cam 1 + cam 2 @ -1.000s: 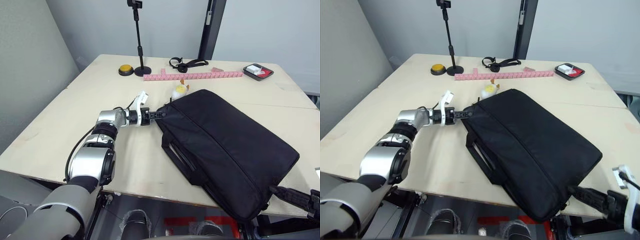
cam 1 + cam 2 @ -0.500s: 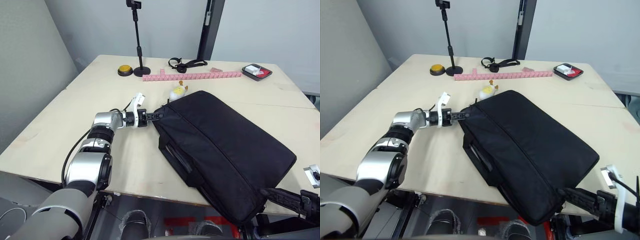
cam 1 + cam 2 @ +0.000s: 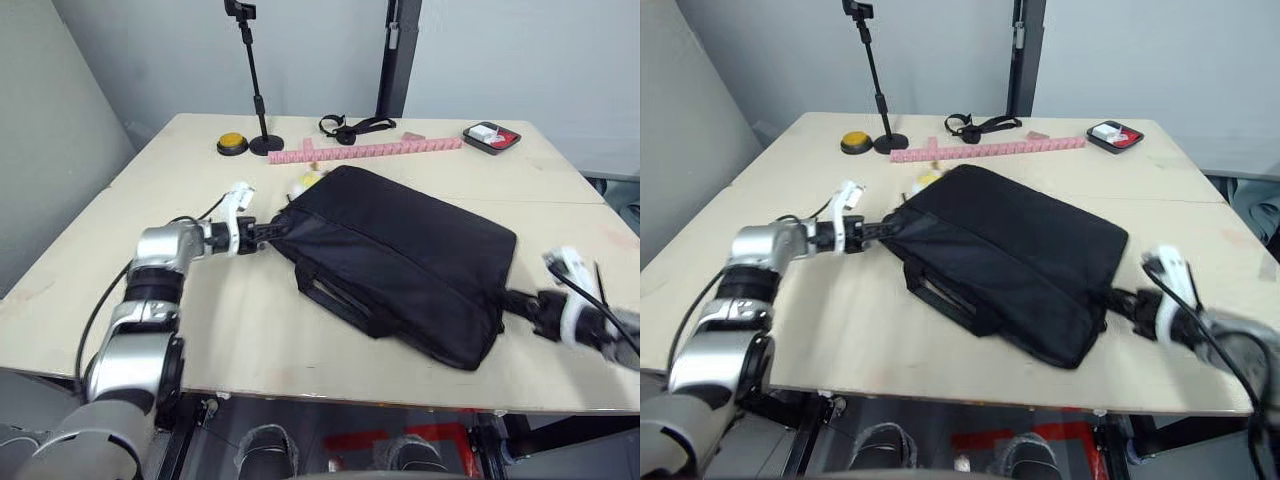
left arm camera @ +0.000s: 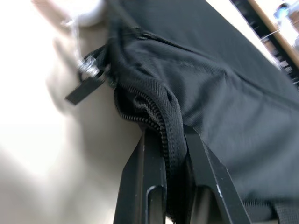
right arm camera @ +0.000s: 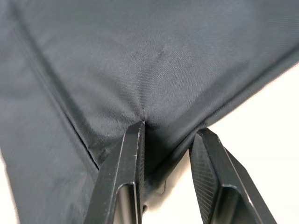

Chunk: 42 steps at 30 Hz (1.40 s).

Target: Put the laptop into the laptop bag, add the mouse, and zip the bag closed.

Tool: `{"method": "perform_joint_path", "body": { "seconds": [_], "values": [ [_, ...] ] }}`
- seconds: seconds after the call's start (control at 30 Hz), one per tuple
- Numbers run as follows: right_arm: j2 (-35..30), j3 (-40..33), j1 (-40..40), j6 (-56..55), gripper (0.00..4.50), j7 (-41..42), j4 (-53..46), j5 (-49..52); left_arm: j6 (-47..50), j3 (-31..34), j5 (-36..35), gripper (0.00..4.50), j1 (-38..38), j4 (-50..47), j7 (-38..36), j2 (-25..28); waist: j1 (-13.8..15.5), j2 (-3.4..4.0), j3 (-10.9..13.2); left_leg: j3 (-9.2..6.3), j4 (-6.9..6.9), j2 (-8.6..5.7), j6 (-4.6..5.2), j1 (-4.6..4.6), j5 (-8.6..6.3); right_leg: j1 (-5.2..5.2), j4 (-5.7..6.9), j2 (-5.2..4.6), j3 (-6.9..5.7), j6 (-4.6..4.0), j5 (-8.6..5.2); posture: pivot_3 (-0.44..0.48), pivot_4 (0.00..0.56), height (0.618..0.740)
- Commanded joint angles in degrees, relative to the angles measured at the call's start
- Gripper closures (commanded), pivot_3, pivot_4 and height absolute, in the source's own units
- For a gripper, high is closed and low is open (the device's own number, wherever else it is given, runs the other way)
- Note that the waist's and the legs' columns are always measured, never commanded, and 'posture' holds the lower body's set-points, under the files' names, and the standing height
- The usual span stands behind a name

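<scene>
The large black fabric laptop bag (image 3: 400, 255) lies flat across the middle of the pale wooden bench (image 3: 150, 210), blocking any straight path between the two sides. The left claw (image 3: 268, 229) grips its zippered corner and the right claw (image 3: 512, 303) pinches the middle of the right edge, so both ends are occupied. Wide bare bench lies on the left and along the near edge. Behind the bag a small white and yellow toy (image 3: 303, 181) sits just beside its far corner (a tight gap). Further back stand a pink segmented strip (image 3: 370, 150), a black stand (image 3: 258, 95), a yellow button (image 3: 231, 144), a black strap (image 3: 350, 125) and a small dark tray (image 3: 490, 135).
</scene>
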Motion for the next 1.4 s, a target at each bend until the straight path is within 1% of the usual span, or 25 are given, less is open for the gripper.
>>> {"method": "perform_joint_path", "body": {
  "seconds": [0.03, 0.1, 0.2, 0.3, 0.33, 0.4, 0.53, 0.63, 0.7, 0.87, 1.0, 1.1, 1.17, 1.27, 1.4],
  "values": [
    [-0.76, 5.4, -8.12, -1.9, 3.13, -1.1, -1.53, -3.12, 5.25, -2.52, -6.11, 4.5, 4.12, -14.45, -3.63, 1.65, 0.42, 0.01, 0.01, -0.03, -0.05, 0.0, 0.03, -0.07, 0.02, -0.02, -0.04, 0.01, -0.02, -0.01, -0.01, 0.0, 0.15, 0.739],
    [-1.26, 10.83, -13.37, -2.02, 3.13, -2.16, 0.27, -7.64, 6.34, -3.3, -6.54, 4.5, 8.65, -21.45, -3.49, 4.96, 0.48, 0.02, 0.02, -0.02, -0.06, -0.01, 0.27, -0.12, 0.19, -0.05, -0.08, 0.03, -0.07, -0.02, -0.01, 0.0, 0.15, 0.739],
    [-1.05, 14.69, -19.02, -1.86, 3.13, -1.61, 2.8, -10.72, 7.08, -3.73, -7.78, 4.5, 13.55, -28.98, -2.91, 7.74, 0.62, 0.03, 0.02, -0.03, -0.13, 0.01, 0.3, -0.12, 0.3, -0.06, -0.12, 0.03, -0.11, -0.03, -0.02, 0.0, 0.15, 0.739],
    [-1.51, 18.5, -23.22, -3.32, 3.13, 0.06, 4.5, -14.01, 10.12, -2.58, -10.03, 4.5, 17.21, -35.57, -0.75, 8.01, 0.57, 0.05, 0.03, 0.02, -0.11, -0.01, 0.23, -0.09, 0.26, -0.08, -0.08, 0.02, -0.04, -0.03, -0.02, 0.0, 0.15, 0.739],
    [-2.18, 19.72, -23.91, -2.91, 3.13, 1.59, 4.41, -14.27, 10.91, -2.45, -10.75, 4.5, 18.4, -37.94, 0.07, 8.05, 0.56, 0.05, 0.03, 0.02, -0.08, -0.01, -0.05, -0.1, 0.05, -0.07, -0.07, 0.02, -0.04, -0.03, -0.02, 0.0, 0.15, 0.739],
    [-4.39, 21.87, -23.92, -2.76, 3.13, 5.37, 3.26, -14.77, 12.62, -1.71, -11.2, 4.5, 19.96, -41.51, 3.02, 7.36, 0.68, 0.05, 0.03, 0.01, -0.05, -0.01, -0.08, -0.09, -0.01, -0.04, -0.06, 0.02, -0.04, -0.03, -0.01, 0.0, 0.15, 0.739],
    [-7.37, 22.29, -22.93, -2.96, 3.13, 10.47, 1.96, -14.49, 16.17, 0.78, -12.51, 4.5, 21.18, -45.51, 8.78, 4.94, 0.61, 0.05, 0.03, 0.01, -0.03, -0.01, -0.05, -0.09, -0.03, -0.05, -0.05, 0.03, -0.03, -0.03, -0.01, 0.0, 0.15, 0.739],
    [-7.64, 22.01, -22.94, -2.54, 3.13, 11.22, 3.14, -15.07, 17.0, 1.22, -11.2, 4.5, 22.41, -47.36, 13.52, 3.57, 0.43, 0.04, 0.03, 0.03, 0.03, -0.01, -0.02, -0.06, -0.05, -0.04, 0.03, 0.03, 0.02, -0.03, -0.01, 0.0, 0.15, 0.739],
    [-8.13, 22.51, -22.33, -3.68, 3.13, 12.4, 2.98, -15.81, 18.12, 1.89, -11.7, 4.5, 22.81, -48.39, 15.57, 2.2, 0.42, 0.05, 0.03, 0.03, 0.09, 0.0, -0.01, -0.04, -0.04, -0.04, 0.11, 0.04, 0.03, -0.03, -0.01, 0.0, 0.15, 0.739],
    [-7.54, 22.4, -23.21, -3.75, 3.13, 12.89, 4.38, -17.41, 23.27, 3.34, -12.53, 4.5, 23.1, -52.4, 21.99, -3.08, 0.48, 0.04, 0.03, 0.04, 0.3, -0.01, 0.05, -0.02, -0.04, 0.0, 0.22, 0.02, 0.09, -0.04, 0.0, 0.0, 0.15, 0.739],
    [-7.47, 23.52, -23.53, -4.97, 3.13, 13.85, 4.88, -19.04, 26.09, 4.62, -11.05, 4.5, 23.76, -54.39, 27.38, -6.13, 0.47, 0.04, 0.02, 0.04, 0.39, -0.02, 0.1, -0.01, -0.04, 0.04, 0.25, 0.02, 0.12, -0.07, 0.02, 0.0, 0.15, 0.739],
    [-6.86, 24.07, -24.2, -5.46, 3.13, 14.48, 5.72, -19.88, 29.19, 7.49, -11.05, 4.5, 23.11, -55.28, 31.23, -10.08, 0.45, 0.05, 0.02, 0.04, 0.42, -0.02, 0.12, 0.0, -0.04, 0.05, 0.28, 0.02, 0.13, -0.06, 0.02, 0.0, 0.15, 0.739],
    [-6.39, 24.45, -24.59, -5.67, 3.13, 14.86, 6.11, -20.37, 32.69, 10.74, -11.42, 4.5, 22.05, -56.08, 33.6, -14.13, 0.39, 0.05, 0.01, 0.04, 0.47, -0.02, 0.14, 0.01, -0.04, 0.06, 0.3, 0.02, 0.14, -0.07, 0.02, 0.0, 0.15, 0.739],
    [-5.85, 24.99, -25.0, -6.23, 3.13, 15.42, 6.66, -21.46, 36.5, 13.25, -11.48, 4.5, 21.38, -57.37, 35.58, -17.09, 0.22, 0.05, 0.01, 0.04, 0.6, -0.02, 0.18, 0.0, -0.04, 0.07, 0.35, 0.02, 0.15, -0.12, 0.06, 0.0, 0.15, 0.739],
    [-4.9, 25.07, -26.03, -5.85, 3.13, 15.95, 8.08, -21.81, 38.96, 13.67, -12.25, 4.5, 21.39, -58.57, 35.6, -16.61, -0.04, 0.04, 0.01, 0.05, 0.63, -0.02, 0.22, -0.01, -0.04, 0.07, 0.34, 0.02, 0.17, -0.14, 0.07, 0.0, 0.15, 0.739]
  ]
}}
